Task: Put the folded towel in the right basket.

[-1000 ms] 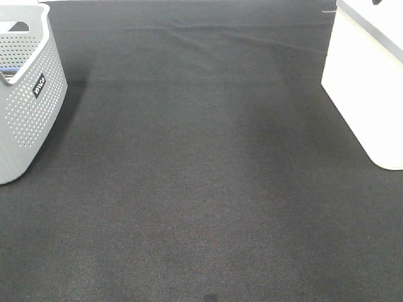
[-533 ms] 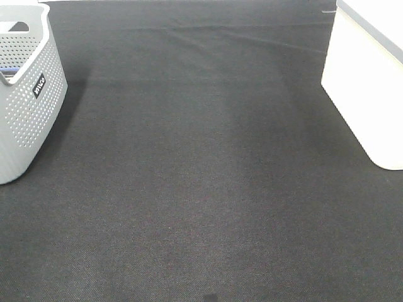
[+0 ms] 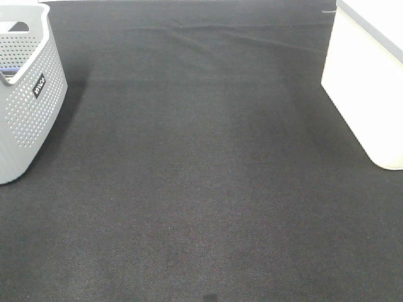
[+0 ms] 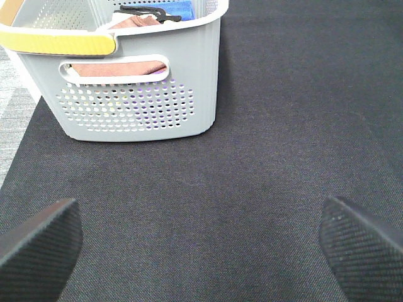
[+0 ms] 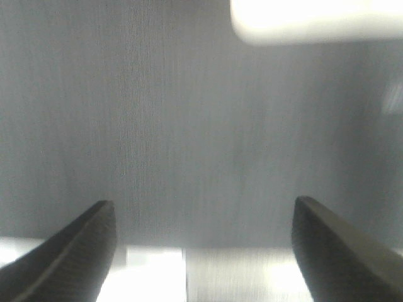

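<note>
A grey perforated basket (image 3: 28, 100) stands at the left of the black mat (image 3: 201, 176). In the left wrist view this basket (image 4: 138, 100) holds folded towels: a pink-brown one (image 4: 116, 68) shows through the handle slot and a blue one (image 4: 173, 7) lies at the far end. The white right basket (image 3: 365, 82) stands at the right edge. My left gripper (image 4: 201, 242) is open and empty, low over the mat, short of the grey basket. My right gripper (image 5: 204, 245) is open and empty over the mat, with the white basket (image 5: 315, 19) ahead. Neither arm shows in the high view.
The mat has a low wrinkle near its far edge (image 3: 189, 34). A yellow band (image 4: 56, 43) lies on the grey basket's near rim. Grey floor (image 4: 12, 100) shows beside the mat. A pale strip (image 5: 208, 277) lies under my right gripper.
A small dark shape at the top right edge, above the white basket, has left the high view. The baskets and mat have not moved.
</note>
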Controlling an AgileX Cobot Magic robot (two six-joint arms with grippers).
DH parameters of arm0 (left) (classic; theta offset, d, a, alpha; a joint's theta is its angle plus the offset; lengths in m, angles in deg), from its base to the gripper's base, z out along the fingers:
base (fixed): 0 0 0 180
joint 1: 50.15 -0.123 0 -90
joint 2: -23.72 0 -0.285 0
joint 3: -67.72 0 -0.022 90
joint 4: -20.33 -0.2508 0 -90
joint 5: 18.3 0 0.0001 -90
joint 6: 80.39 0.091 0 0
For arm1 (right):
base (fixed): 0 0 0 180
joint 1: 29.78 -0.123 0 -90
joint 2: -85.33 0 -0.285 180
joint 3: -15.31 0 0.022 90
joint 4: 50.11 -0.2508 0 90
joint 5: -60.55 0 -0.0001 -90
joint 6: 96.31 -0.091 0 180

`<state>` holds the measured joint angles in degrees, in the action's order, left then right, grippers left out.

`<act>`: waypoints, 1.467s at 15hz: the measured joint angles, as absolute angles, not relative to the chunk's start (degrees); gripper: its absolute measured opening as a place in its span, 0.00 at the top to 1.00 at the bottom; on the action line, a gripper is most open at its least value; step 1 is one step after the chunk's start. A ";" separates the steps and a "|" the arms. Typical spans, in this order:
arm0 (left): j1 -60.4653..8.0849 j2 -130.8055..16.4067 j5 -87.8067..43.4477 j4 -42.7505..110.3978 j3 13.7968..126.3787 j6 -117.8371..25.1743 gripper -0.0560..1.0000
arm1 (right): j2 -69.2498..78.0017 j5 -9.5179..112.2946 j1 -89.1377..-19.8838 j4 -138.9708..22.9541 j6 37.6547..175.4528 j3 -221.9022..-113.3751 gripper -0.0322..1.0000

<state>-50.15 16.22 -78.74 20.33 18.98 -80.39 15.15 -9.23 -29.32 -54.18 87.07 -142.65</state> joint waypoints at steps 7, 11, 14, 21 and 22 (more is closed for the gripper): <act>-50.15 16.22 -78.74 20.33 18.98 -80.39 0.03 | 45.34 -3.56 -29.32 -54.53 87.07 -118.25 0.26; -50.15 16.22 -78.74 20.33 18.98 -80.39 0.03 | 62.99 -0.64 -29.32 -54.64 88.22 -116.76 0.26; -50.15 16.22 -78.74 20.33 18.98 -80.39 0.03 | 73.19 -0.64 -29.32 -54.64 88.39 -116.70 0.26; -50.15 16.22 -78.74 20.33 18.98 -80.39 0.03 | 77.89 -0.64 -29.32 -54.58 88.39 -116.30 0.26; -50.15 16.22 -78.74 20.33 18.98 -80.39 0.03 | 77.89 -0.64 -29.32 -54.58 88.39 -116.30 0.26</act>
